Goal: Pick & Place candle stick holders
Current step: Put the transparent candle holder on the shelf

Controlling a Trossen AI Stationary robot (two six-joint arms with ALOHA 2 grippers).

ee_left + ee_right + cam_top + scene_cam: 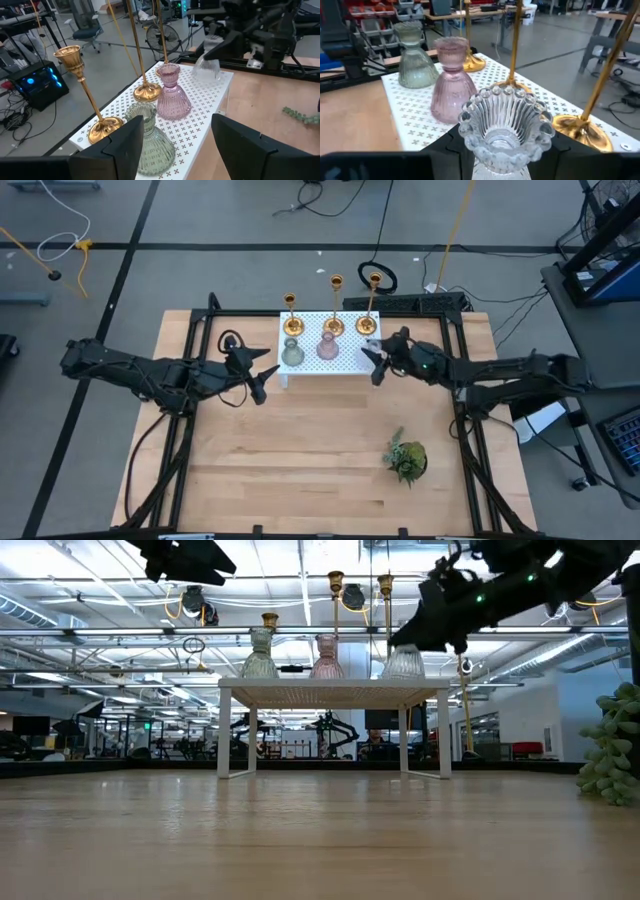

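**Three candlesticks behind three vases**

We counted three candle stick holders [334,307] in a row along the back edge of the white perforated stand [345,365], upper centre of the high view. Three glass vases stood before them: green vase [292,353], pink vase [327,346] and clear vase [504,131], blocking the approach. The right gripper [374,357] had clenched around the clear vase (the candlesticks lay untouched just beyond its fingers). The left gripper [262,370] hung spread beside the stand's left end. One plant [406,458] sat lower right.
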